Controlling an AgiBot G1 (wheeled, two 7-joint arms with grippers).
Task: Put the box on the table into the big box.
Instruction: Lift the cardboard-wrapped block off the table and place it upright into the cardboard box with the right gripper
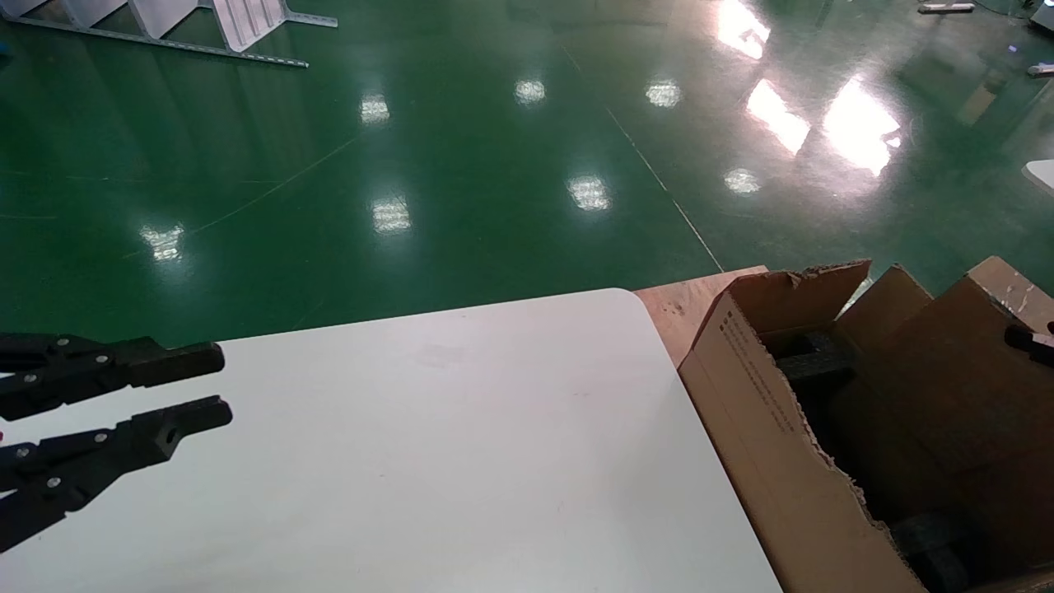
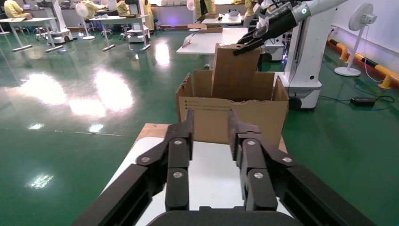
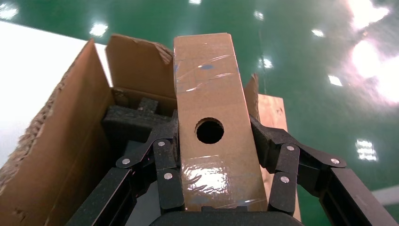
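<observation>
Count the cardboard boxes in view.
2. The big box stands open beside the table, black foam blocks inside. The small box is gripped by the right tool above the big box's opening. More may sit hidden inside.

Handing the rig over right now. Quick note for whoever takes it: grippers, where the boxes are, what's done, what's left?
Right gripper: shut on the box, holding it by its two long sides, over the open top of the big box. In the left wrist view the box stands on end, its lower part already between the flaps.
Left gripper: open, idle over the near-left part of the table, holding nothing.
Big box: beside the table's right edge, black foam blocks inside.
Done: box picked up and carried over the big box.
Left: lower it in, open the gripper, withdraw.
</observation>
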